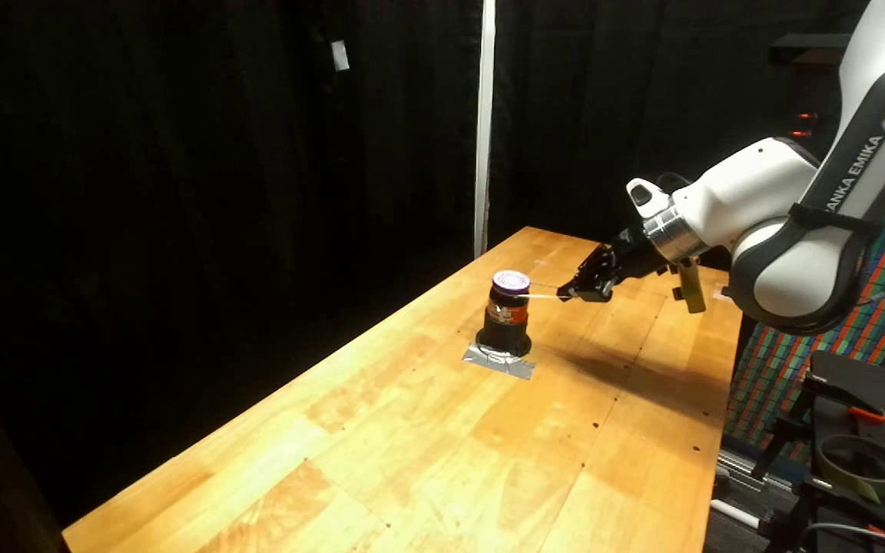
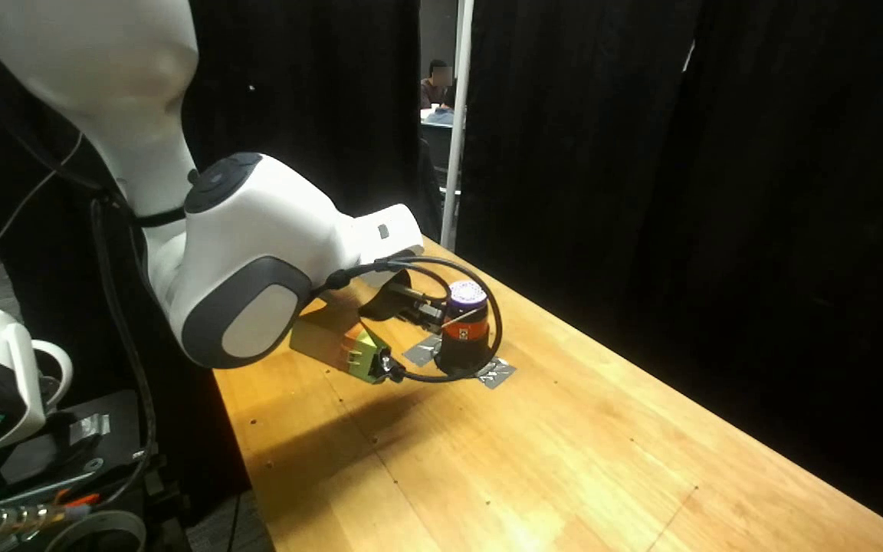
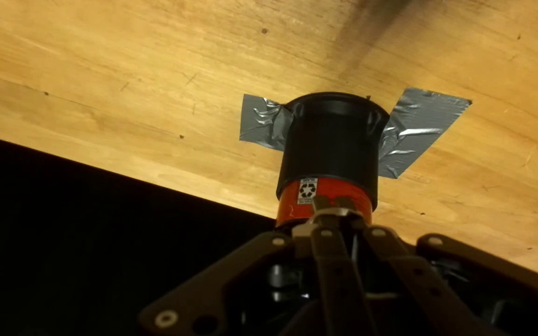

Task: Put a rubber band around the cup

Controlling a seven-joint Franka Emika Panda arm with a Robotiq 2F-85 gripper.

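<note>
The cup is a dark cylinder with a red-orange label and a purple-white lid. It stands upright in a black base and also shows in an exterior view and the wrist view. A thin pale rubber band stretches from the fingertips to the cup's upper part, just below the lid. It also crosses the cup in an exterior view. Its far side is hidden. My gripper is beside the cup near lid height, shut on the band; its fingertips look close together in the wrist view.
Grey tape fixes the black base to the wooden table. A black cable from the arm loops in front of the cup. A dark curtain hangs behind the table. A side cart holds a tape roll.
</note>
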